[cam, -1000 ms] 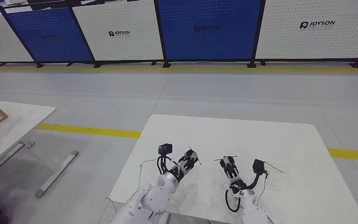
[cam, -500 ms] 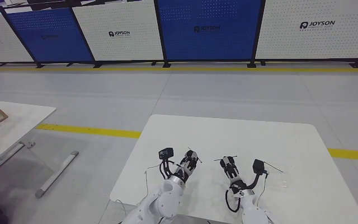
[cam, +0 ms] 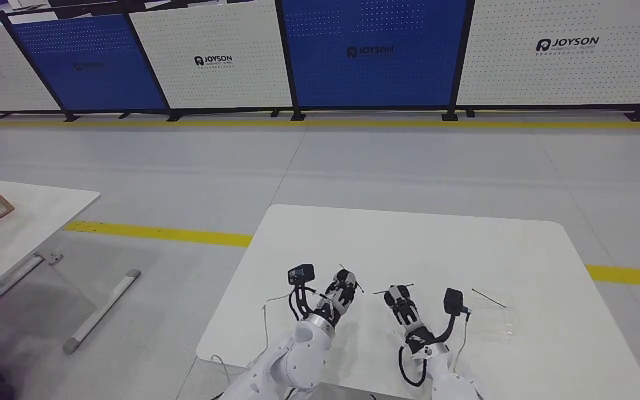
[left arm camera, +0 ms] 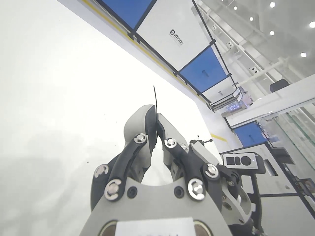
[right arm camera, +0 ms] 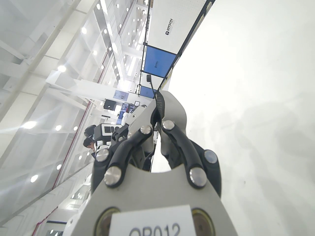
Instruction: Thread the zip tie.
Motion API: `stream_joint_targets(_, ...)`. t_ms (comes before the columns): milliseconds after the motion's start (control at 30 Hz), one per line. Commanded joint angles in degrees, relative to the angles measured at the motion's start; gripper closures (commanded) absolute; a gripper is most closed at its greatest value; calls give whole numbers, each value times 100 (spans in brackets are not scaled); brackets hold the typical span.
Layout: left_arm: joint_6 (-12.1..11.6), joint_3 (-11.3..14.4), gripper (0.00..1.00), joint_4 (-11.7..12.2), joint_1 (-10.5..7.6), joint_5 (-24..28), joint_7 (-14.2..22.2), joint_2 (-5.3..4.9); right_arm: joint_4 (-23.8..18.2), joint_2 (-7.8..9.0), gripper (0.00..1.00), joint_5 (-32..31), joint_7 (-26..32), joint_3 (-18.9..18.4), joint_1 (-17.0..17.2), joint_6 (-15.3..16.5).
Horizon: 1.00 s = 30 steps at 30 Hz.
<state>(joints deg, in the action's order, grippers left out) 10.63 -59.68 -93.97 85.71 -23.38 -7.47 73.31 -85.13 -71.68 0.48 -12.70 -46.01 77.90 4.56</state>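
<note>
Over the table (cam: 420,240), my left gripper (left arm camera: 156,117): pinched on the zip tie (left arm camera: 155,98), tail poking out for aiming.
My right gripper (right arm camera: 157,100): pinched behind its head (right arm camera: 149,77) (slot kept free, I judge).
Ends: near, unthreaded.

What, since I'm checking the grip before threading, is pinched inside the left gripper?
A black zip tie is pinched in the left gripper, and its thin end sticks out beyond the gripper. The stretch clamped inside is covered, so it cannot be seen.
</note>
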Motion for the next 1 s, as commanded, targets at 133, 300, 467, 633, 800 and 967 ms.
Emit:
stream_joint_targets(133,0,0,100,0,0,0,0,0,6,-16,100,-188,-142,30,-2,-37)
stream_joint_targets(300,0,0,100,0,0,0,0,0,10,-26,100,-223,-62,23,17,-82)
stream_joint_targets(467,0,0,100,0,0,0,0,0,83,-76,100,-504,-124,43,40,-145)
stream_joint_targets(633,0,0,100,0,0,0,0,0,150,-100,100,-951,-216,25,99,72)
stream_joint_targets(800,0,0,100,0,0,0,0,0,176,-110,100,-993,-181,13,104,192)
stream_joint_targets(967,0,0,100,0,0,0,0,0,176,-110,100,-993,-181,13,104,192)
